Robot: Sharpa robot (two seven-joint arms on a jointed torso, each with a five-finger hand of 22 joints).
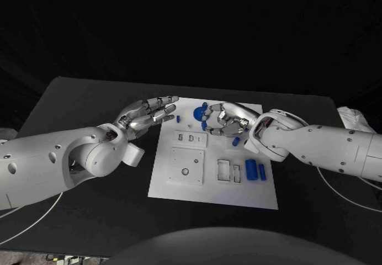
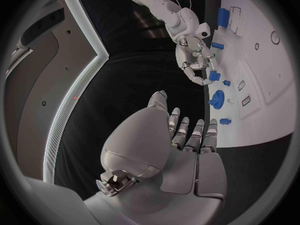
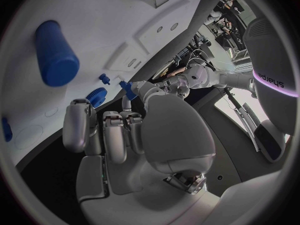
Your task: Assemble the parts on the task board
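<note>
The white task board [image 1: 215, 190] lies in the middle of the black table. A blue gear [image 1: 203, 107] sits at its far edge, and a small blue peg [image 1: 179, 118] lies close to it. My right hand [image 1: 227, 119] hovers over the far end of the board with fingers curled, pinching a small blue part [image 2: 214, 76] at its fingertips just beside the gear [image 2: 217, 99]. My left hand [image 1: 148, 115] floats palm sideways off the board's far left corner, fingers spread and holding nothing. Two blue cylinders [image 1: 255, 169] lie side by side on the board's right.
The board carries raised white blocks with slots and holes [image 1: 185, 165] and two upright slots [image 1: 229, 170]. Another blue block [image 1: 236, 141] lies under my right wrist. A pale cable [image 1: 350, 201] runs along the table's right side.
</note>
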